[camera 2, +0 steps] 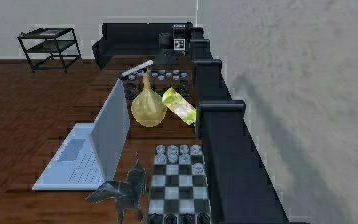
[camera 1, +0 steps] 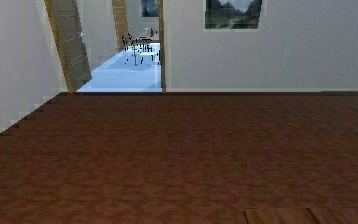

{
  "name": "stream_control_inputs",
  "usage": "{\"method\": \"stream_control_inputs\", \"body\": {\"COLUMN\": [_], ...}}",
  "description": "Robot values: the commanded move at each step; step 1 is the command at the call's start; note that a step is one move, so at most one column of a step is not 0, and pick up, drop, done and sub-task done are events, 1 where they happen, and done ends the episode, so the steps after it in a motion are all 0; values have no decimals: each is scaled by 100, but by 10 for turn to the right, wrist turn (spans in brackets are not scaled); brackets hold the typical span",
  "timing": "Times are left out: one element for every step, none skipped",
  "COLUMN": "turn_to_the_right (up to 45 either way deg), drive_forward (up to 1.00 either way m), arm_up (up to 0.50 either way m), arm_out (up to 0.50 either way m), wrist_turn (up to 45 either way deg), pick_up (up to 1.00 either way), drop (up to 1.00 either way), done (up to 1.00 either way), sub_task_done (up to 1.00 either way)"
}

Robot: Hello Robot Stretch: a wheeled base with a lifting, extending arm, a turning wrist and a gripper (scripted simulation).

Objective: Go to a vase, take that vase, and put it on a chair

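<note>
A tan, gourd-shaped vase (camera 2: 145, 103) shows above a dark wooden table (camera 2: 47, 120) in the arm side view, between a grey laptop (camera 2: 92, 150) and a yellow-green packet (camera 2: 180, 106). My arm (camera 2: 242, 150) rises as a dark stepped bar on the right. The gripper (camera 2: 147, 70) sits just above the vase's neck, left of small white-marked squares (camera 2: 172, 76). With the table behind it, I cannot tell whether it holds anything. Through a doorway (camera 1: 122, 50) in the forward view stand dark chairs (camera 1: 139, 48) around a table in a bright room.
A chessboard (camera 2: 177, 185) and a dark animal figurine (camera 2: 122, 190) lie near the table's front. A black sofa (camera 2: 137, 40) and a black cart (camera 2: 49, 48) stand by the far wall. The forward view has open brown floor (camera 1: 177, 150), a wall picture (camera 1: 234, 12) and a wooden tabletop corner (camera 1: 307, 215).
</note>
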Motion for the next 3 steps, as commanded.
{"method": "stream_control_inputs", "body": {"turn_to_the_right": [0, 0, 0], "drive_forward": [0, 0, 0], "arm_up": [0, -24, 0], "arm_out": [0, 0, 0], "wrist_turn": [180, 0, 0], "pick_up": [0, 0, 100], "drop": [0, 0, 0], "done": [0, 0, 0], "sub_task_done": [0, 0, 0]}}
